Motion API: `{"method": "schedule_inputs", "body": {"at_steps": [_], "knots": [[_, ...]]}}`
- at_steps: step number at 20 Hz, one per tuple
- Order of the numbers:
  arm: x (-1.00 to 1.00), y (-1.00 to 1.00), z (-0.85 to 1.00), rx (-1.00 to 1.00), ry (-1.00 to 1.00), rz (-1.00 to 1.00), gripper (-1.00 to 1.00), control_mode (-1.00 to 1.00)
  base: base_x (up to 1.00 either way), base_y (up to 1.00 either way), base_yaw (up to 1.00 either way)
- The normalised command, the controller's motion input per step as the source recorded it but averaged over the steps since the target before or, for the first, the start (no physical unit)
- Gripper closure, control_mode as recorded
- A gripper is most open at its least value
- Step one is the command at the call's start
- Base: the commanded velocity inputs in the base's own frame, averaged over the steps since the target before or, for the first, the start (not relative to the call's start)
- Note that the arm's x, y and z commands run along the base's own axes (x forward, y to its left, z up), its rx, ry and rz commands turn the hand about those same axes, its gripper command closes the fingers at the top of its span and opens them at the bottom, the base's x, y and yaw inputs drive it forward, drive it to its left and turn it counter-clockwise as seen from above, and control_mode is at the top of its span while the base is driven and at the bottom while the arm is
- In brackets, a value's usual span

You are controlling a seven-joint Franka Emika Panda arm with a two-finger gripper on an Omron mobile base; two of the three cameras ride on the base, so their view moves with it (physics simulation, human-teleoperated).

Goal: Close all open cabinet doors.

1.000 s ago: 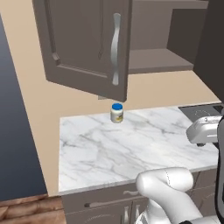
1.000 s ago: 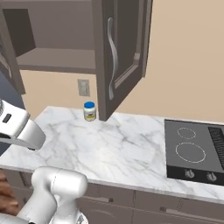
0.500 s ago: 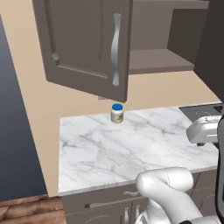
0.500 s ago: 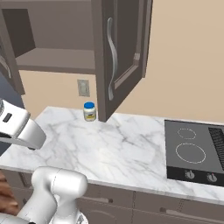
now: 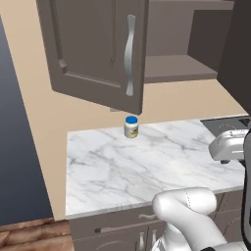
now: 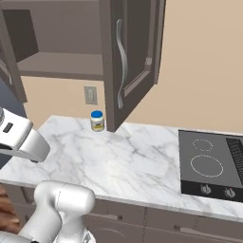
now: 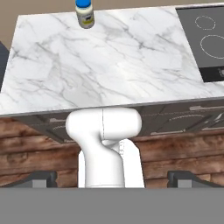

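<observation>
The cabinet door point(image 5: 98, 54) is hanging open over the counter point(image 5: 147, 162), awaiting a push, while the pincer is open.

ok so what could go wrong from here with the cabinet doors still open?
1. The open cabinet door juts out over the marble counter, above the blue-lidded jar; an arm reaching for it might clip the jar.
2. The end effector is far from the door, pointing down at the counter, so a long swing could hit the door edge.
3. A second door at the other side also needs closing.
</observation>
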Motion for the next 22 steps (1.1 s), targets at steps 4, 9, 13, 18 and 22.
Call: {"method": "schedule_inputs", "body": {"at_steps": [4, 9, 13, 18, 22], "knots": [[-0.01, 0.0, 0.0, 0.0, 0.0, 0.0, -1.0, -1.0, 0.0, 0.0, 0.0], [-0.45, -0.04, 0.0, 0.0, -0.22, 0.03, -1.0, -1.0, 0.0, 0.0, 0.0], [-0.39, -0.11, 0.06, 0.0, -0.39, 0.12, -1.0, -1.0, 0.0, 0.0, 0.0], [-0.11, -0.31, 0.16, 0.01, -0.47, 0.15, -1.0, -1.0, 0.0, 0.0, 0.0], [0.0, -0.43, 0.21, 0.03, -0.37, 0.15, -1.0, -1.0, 0.0, 0.0, 0.0]]}}
